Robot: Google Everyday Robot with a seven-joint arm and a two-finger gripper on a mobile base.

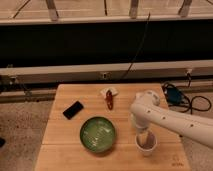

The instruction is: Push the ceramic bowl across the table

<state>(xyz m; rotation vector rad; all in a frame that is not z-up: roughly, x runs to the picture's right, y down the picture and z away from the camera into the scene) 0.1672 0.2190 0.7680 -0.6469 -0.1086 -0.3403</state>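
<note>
The green ceramic bowl [98,133] sits at the front middle of the light wooden table [62,149]. It is round, shallow and glossy, with pale marks inside. My white arm reaches in from the right. Its gripper [142,133] points down with a finger inside the small white cup [146,145], a short way right of the bowl and apart from it.
A black phone [73,109] lies at the table's left. A red item on a white napkin [108,97] lies at the back middle. A small dark logo [176,161] marks the front right corner. Cables and a blue object [175,96] lie on the floor to the right.
</note>
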